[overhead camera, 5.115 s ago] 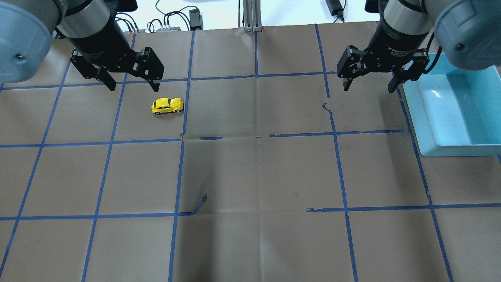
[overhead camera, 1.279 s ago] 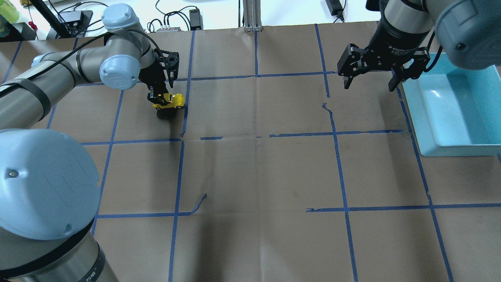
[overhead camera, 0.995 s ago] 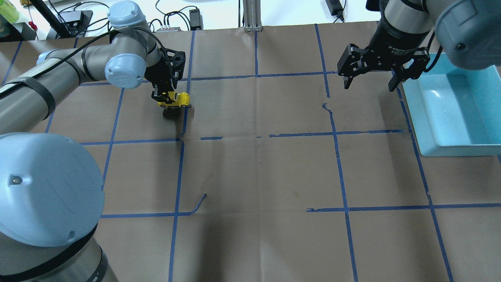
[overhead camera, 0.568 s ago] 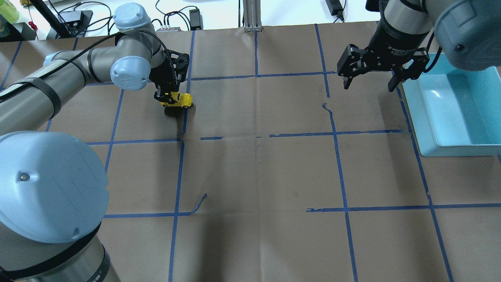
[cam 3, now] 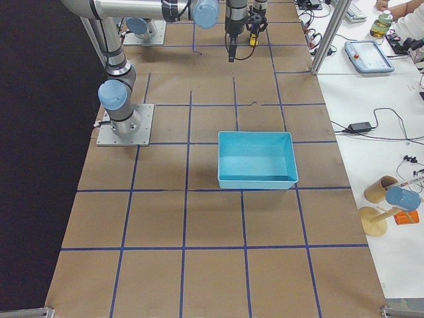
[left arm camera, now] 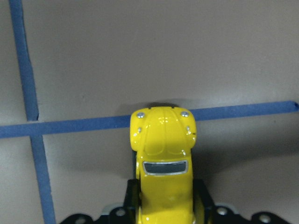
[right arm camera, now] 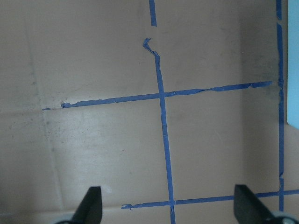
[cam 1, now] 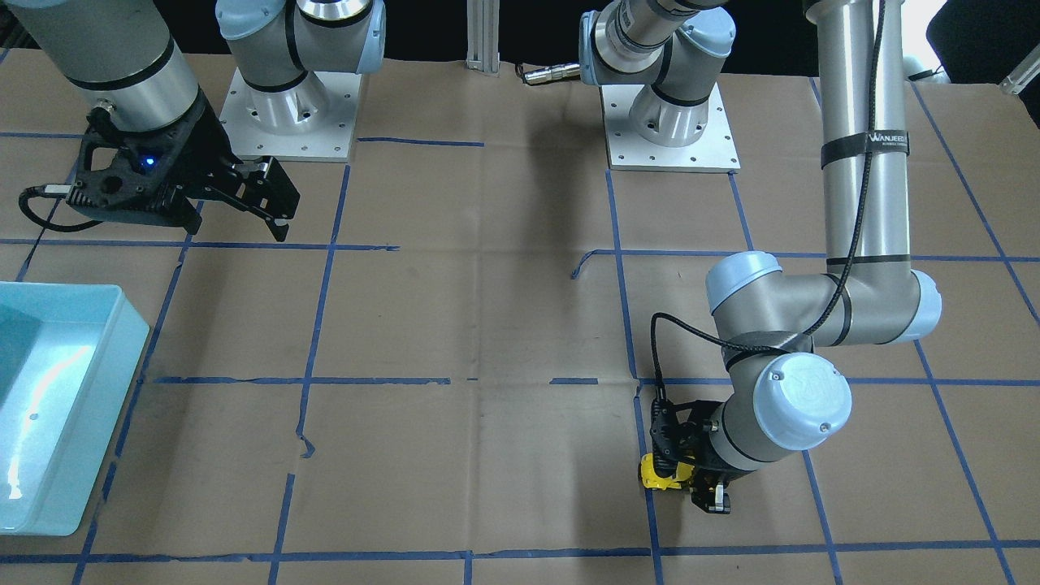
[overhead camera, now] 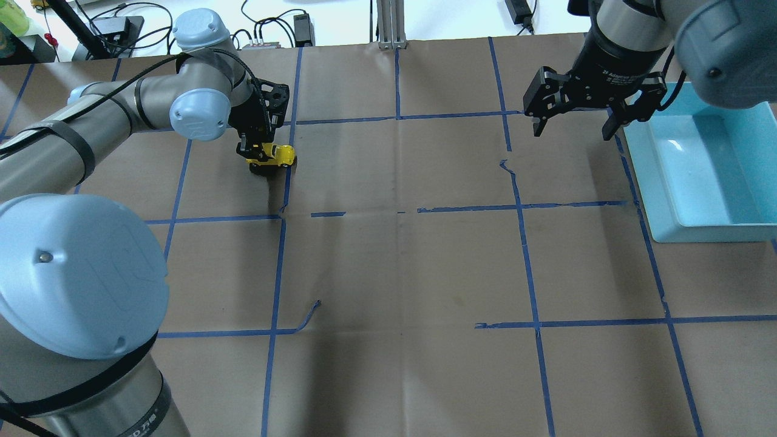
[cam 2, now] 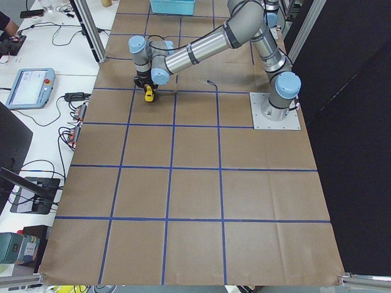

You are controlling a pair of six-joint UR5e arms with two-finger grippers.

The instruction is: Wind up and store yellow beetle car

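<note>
The yellow beetle car [overhead camera: 272,156] is held by my left gripper [overhead camera: 258,152], which is shut on its rear half just above the brown paper. The left wrist view shows the car [left arm camera: 163,168] between the two fingers, its nose over a blue tape line. It also shows in the front view [cam 1: 660,474], the left view [cam 2: 148,94] and the right view [cam 3: 253,38]. My right gripper [overhead camera: 572,130] hangs open and empty above the table, next to the light blue bin [overhead camera: 716,182].
The light blue bin [cam 1: 49,406] stands at the table's right side, also in the right view [cam 3: 257,159]. Blue tape lines [overhead camera: 279,218] grid the brown paper. Cables and boxes [overhead camera: 267,33] lie beyond the far edge.
My left arm came down and shut on the car, then lifted it slightly off the table. The right arm has not moved.
</note>
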